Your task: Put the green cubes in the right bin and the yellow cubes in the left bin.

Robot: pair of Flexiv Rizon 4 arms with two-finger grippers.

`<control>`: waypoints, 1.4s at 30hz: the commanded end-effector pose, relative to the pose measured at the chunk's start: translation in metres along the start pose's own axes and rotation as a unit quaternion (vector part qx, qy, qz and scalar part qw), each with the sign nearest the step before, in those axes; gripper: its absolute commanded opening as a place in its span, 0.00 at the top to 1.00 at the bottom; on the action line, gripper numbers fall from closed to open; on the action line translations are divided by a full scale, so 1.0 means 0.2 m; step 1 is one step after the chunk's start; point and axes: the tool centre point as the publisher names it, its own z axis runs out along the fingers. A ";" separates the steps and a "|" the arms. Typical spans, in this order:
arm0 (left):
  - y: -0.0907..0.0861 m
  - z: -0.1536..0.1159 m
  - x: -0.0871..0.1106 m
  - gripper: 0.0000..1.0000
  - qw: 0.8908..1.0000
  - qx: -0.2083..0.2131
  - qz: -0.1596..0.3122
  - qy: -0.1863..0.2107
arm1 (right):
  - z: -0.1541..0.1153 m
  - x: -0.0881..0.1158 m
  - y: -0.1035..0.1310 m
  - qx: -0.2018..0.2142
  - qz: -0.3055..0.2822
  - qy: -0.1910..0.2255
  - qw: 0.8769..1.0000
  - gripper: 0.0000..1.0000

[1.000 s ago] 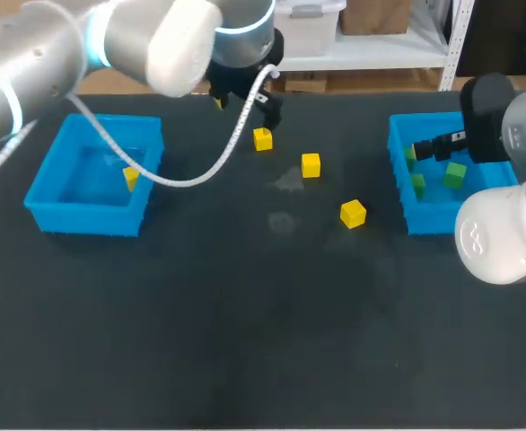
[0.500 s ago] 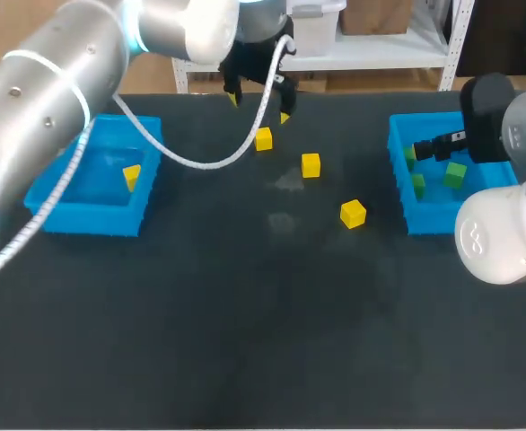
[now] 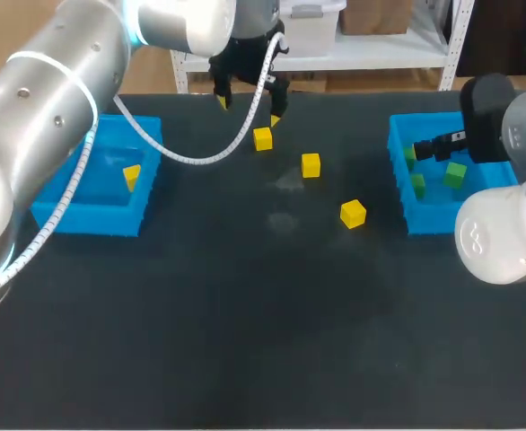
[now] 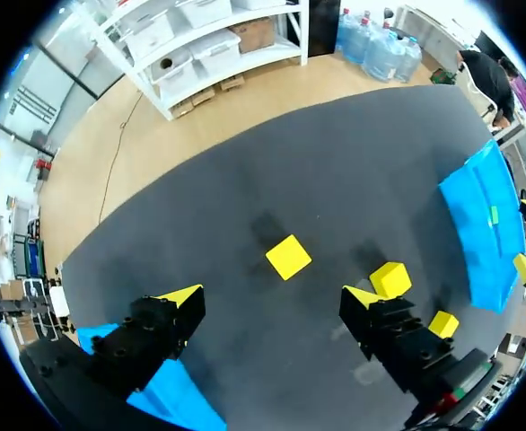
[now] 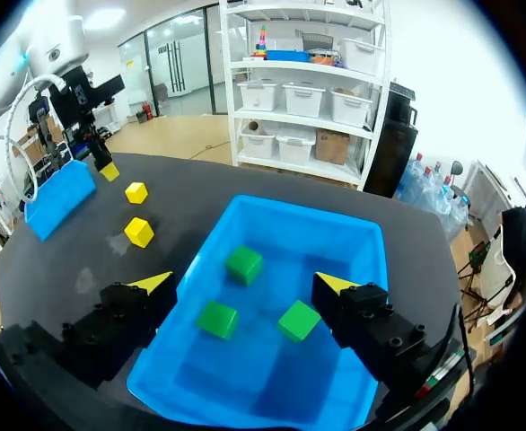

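Yellow-tipped fingers of the left gripper point(image 4: 272, 301) stand spread wide and empty above the far yellow cube point(image 4: 289, 257). The cube lies on the dark table point(image 3: 245, 341) just ahead of the gap between the fingers, touching neither tip. Seen from the wrist, it sits corner-on to the line of the fingers, so the pick in hand probably calls for a turn of the wrist until the pads face two flat sides. A straight descent with the cube centred in the gap should follow, and only then the squeeze, since a grip across the corners could spin the cube out. Beyond it, the middle yellow cube point(image 3: 311, 164) and the near yellow cube point(image 3: 353, 213) wait on the open cloth, well apart from each other, so neither should crowd the approach. The left bin point(image 3: 65, 220), at the left arm's side of the table, already holds one binned yellow cube point(image 3: 132, 176) and looks to be where the next cube should go. Across the table, the right gripper point(image 5: 243, 287) hangs with its fingers apart and nothing between them over the right bin point(image 5: 371, 260), where three green cubes point(image 5: 244, 264) rest on the floor. The green half of the sorting appears complete, while three yellow cubes are left to move.
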 end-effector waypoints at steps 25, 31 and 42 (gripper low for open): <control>-0.05 0.30 -0.20 0.00 0.991 0.047 -0.064 0.108 | 0.00 0.00 0.00 0.000 0.000 0.000 1.000 0.00; -0.06 0.35 -0.22 0.00 0.990 0.035 -0.058 0.122 | 0.00 0.00 0.00 0.000 0.000 0.000 1.000 0.00; -0.07 0.38 -0.18 1.00 0.989 0.033 -0.047 0.137 | 0.00 0.00 0.00 0.000 0.000 0.000 1.000 0.00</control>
